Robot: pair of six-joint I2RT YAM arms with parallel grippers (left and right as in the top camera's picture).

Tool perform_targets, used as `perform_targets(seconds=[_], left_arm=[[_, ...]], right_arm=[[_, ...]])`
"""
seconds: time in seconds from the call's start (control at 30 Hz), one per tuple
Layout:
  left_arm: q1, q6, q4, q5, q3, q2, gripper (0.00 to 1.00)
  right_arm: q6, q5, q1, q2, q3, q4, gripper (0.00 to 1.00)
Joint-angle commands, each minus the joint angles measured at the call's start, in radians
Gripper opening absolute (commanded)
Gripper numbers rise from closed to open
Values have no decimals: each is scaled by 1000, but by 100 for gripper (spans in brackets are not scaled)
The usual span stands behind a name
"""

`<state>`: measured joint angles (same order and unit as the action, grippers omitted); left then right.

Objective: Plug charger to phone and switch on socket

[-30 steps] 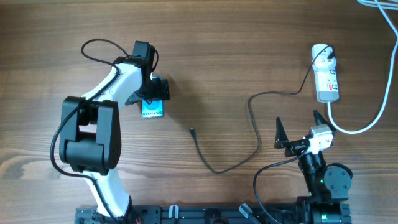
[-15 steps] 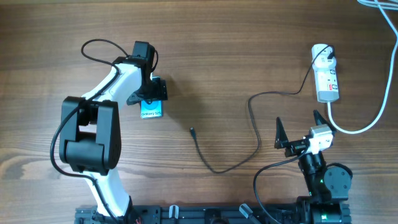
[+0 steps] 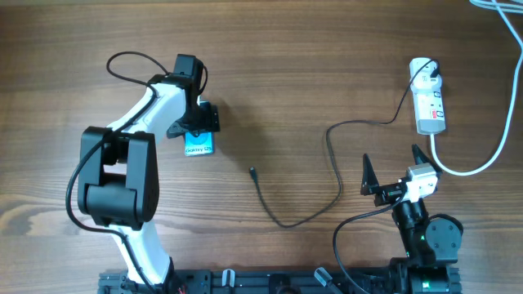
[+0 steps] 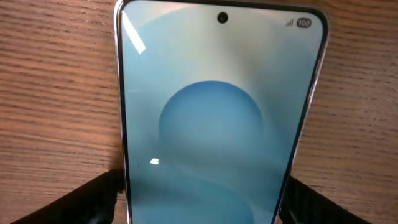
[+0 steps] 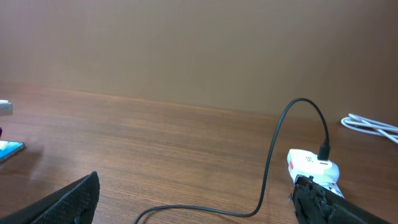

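Observation:
The phone (image 3: pixel 198 145) lies on the wooden table with its blue-green screen up. It fills the left wrist view (image 4: pixel 217 118). My left gripper (image 3: pixel 196 131) has its two black fingers against the phone's long edges (image 4: pixel 202 208). The charger's dark cable (image 3: pixel 339 175) runs from its white plug adapter (image 3: pixel 425 69) in the socket (image 3: pixel 430 106) to a loose connector tip (image 3: pixel 252 171) lying mid-table. My right gripper (image 3: pixel 391 157) is open and empty at the near right, apart from the cable. In the right wrist view (image 5: pixel 196 205) the cable (image 5: pixel 273 162) and socket (image 5: pixel 311 165) lie ahead.
The socket's thick white cord (image 3: pixel 490 155) loops along the right edge and off the far right corner; it also shows in the right wrist view (image 5: pixel 373 127). The left arm's own black cable (image 3: pixel 122 61) arcs at the far left. The phone's edge shows far left (image 5: pixel 9 149).
The phone's near end swung slightly left between the left gripper's fingers. The right arm and the cable have not moved.

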<state>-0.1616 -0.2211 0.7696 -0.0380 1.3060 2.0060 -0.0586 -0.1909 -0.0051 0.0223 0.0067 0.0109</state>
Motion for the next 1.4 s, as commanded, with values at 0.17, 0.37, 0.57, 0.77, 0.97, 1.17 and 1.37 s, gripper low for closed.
perform_targets(seconds=[0.17,0.37,0.57,0.77,0.97,1.17,1.37], left_arm=[[6,4,-14,-31,-39,36,79],[6,4,-16,-31,-39,36,89],[6,31,-37,-31,-39,36,98],[6,30,-24,-4,-42,36,81],[8,-1,-14,-4,-40,29,75],[18,-50,141,21,66,-50,74],[59,-50,278,231,173,-111,76]], right_arm=[[-14,-10,4,3,-2,3,100],[-13,-10,4,3,-2,3,100],[-13,-10,4,3,-2,3,100],[-13,-10,4,3,-2,3,100],[-13,-10,4,5,-2,3,100],[-13,-10,4,5,-2,3,100],[-44,-10,4,5,-2,11,100]])
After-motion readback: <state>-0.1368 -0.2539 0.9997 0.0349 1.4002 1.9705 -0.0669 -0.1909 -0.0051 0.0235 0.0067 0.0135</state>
